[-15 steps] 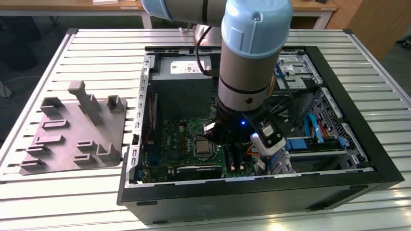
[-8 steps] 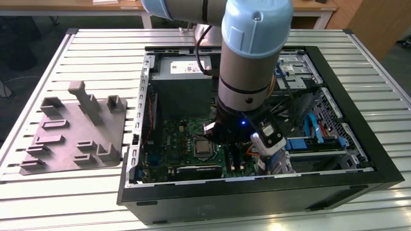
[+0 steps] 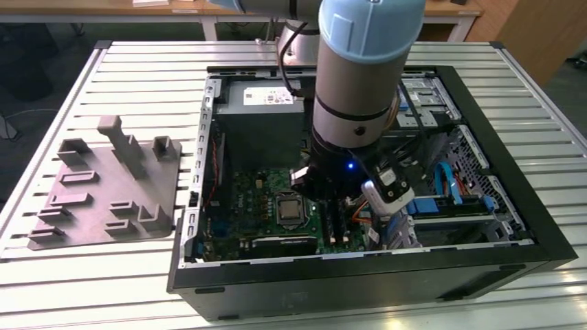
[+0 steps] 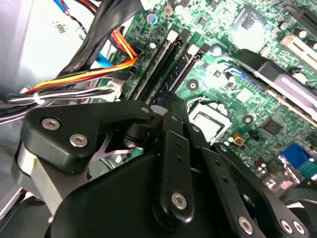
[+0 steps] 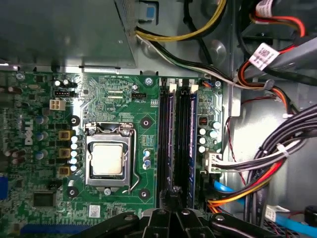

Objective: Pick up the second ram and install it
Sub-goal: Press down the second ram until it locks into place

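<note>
- Exterior view, nearest part: a black computer case lies open on the slatted table.
- Toward the exterior view's left, well apart from the case, a grey holder tray sits on the table.
- Inside the case, the green motherboard carries the processor near its middle.
- The arm comes straight down into the case, and the claw hangs low over the near end of the memory slots, just right of the processor.
- The second ram, a long dark stick with a bluish sheen, stands along one of these slots, its near end under the claw tip.
- The claw is clenched; whether the stick is fully seated cannot be told.
- Red, orange and yellow cables run just right of the slots.
- Farthest, the grey power-supply box fills the case's far left corner.
</note>
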